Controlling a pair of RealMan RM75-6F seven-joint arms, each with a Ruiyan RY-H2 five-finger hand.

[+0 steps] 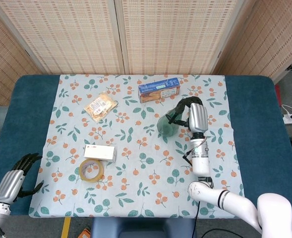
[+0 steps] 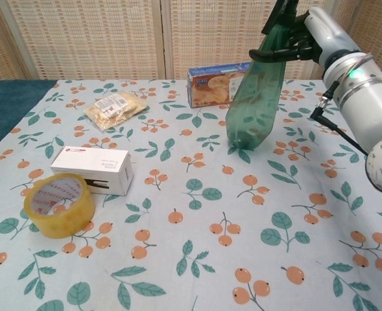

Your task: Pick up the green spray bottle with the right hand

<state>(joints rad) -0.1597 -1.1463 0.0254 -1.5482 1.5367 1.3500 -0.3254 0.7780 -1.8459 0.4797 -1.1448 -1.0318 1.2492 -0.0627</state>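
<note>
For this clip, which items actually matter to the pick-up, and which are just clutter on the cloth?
Part of the job:
- green spray bottle, tilted
- right hand, gripping its top

Just lying about:
- tape roll
- white box
- snack packet
- blue and orange carton
- left hand, holding nothing
</note>
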